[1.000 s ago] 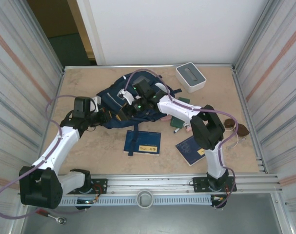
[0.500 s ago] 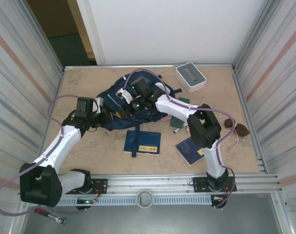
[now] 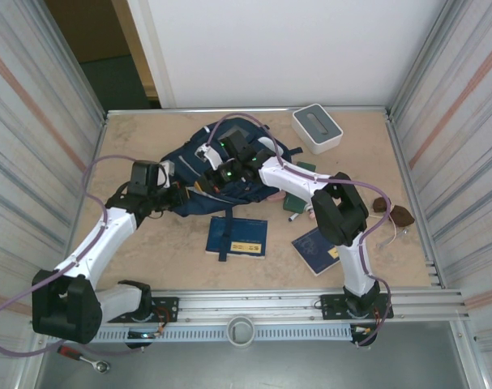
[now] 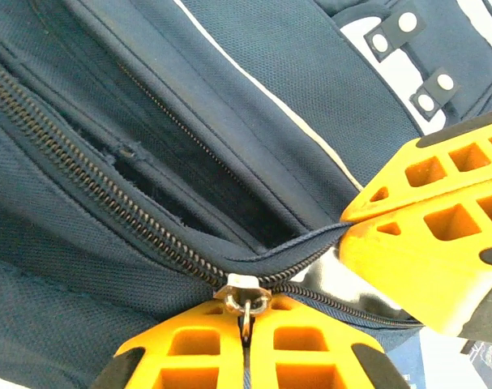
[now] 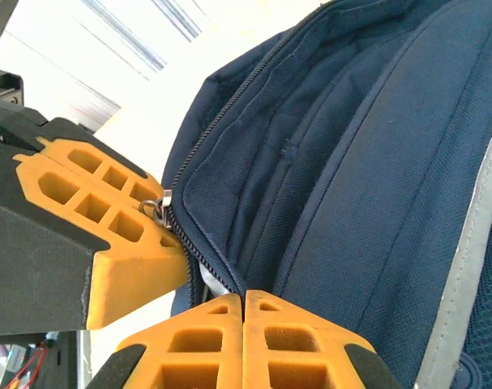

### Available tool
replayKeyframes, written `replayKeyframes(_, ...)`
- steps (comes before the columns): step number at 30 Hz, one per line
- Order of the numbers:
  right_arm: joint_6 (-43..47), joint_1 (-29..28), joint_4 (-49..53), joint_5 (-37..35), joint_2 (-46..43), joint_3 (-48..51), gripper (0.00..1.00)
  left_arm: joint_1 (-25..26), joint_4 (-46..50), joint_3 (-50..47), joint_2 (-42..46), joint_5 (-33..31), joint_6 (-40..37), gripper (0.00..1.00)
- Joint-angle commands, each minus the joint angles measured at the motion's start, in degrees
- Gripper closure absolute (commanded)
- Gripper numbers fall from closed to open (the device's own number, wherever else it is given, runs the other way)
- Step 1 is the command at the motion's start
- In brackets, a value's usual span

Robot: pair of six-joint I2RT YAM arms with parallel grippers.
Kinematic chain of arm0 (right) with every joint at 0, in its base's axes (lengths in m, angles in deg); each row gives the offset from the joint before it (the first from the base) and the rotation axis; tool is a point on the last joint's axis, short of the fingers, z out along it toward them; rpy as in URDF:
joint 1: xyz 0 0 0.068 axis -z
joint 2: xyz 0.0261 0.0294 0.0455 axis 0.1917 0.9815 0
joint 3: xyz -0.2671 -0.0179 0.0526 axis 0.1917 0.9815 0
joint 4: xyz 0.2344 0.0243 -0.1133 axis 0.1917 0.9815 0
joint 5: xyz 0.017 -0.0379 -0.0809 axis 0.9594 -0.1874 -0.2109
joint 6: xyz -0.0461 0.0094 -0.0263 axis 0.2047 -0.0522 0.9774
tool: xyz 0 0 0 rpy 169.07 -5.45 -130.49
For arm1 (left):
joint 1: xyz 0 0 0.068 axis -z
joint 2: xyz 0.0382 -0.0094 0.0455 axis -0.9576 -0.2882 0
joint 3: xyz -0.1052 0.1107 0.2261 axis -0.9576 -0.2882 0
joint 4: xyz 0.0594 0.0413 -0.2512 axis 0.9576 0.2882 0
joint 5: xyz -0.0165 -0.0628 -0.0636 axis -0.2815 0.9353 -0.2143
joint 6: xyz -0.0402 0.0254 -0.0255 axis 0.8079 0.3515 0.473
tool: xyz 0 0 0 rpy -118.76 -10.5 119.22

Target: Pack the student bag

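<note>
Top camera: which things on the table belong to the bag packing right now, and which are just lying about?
In hand:
student bag
zip pull, pinched by the left pincer
right pincer, shut on the bag's edge

Lying about:
white box
navy booklet, middle
second navy booklet
brown item, far right

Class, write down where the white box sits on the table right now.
In the top view, the white box sits near the far right corner of the table, just right of the navy backpack.

Soft overhead light, faint shadows on the table; right wrist view glares white upper left, though the student bag weave is sharp.
</note>
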Motion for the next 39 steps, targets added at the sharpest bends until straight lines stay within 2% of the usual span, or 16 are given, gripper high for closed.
replayKeyframes(1, 1.6, 1.3, 0.0, -6.5, -3.6, 3.1, 1.0, -1.6, 2.8, 2.4, 1.6, -8.1, -0.2, 1.0)
replayKeyframes(7, 5.2, 0.1, 0.5, -10.3, -6.4, 9.4, 1.0, -3.4, 4.2, 3.3, 1.9, -15.1, 0.6, 1.0)
replayKeyframes(14, 4.7, -0.1, -3.2, -8.3, -9.7, 14.0, 1.0, -3.9, 2.6, 2.7, 0.2, -15.0, 0.9, 1.0)
replayKeyframes(25, 7.5, 1.6, -3.6, -6.0, -16.5, 19.0, 1.0, -9.4, 0.3, 3.5, -0.5, -12.8, 2.0, 1.0)
replayKeyframes(29, 8.6, 2.9, -2.4, -6.8, -18.8, 18.9, 1.0, -11.9, -1.3, 4.3, -0.6, -10.2, 3.5, 1.0)
replayKeyframes(34, 12.9, 4.1, 4.5, -7.3, -19.9, 16.1, 1.0, -12.1, -0.6, 5.3, 0.1, -7.8, 3.5, 1.0)
replayKeyframes(39, 14.1, 3.8, 6.8, -5.6, -21.5, 17.4, 1.0, -11.5, 0.8, 5.0, 1.9, 1.9, 1.8, 1.0)
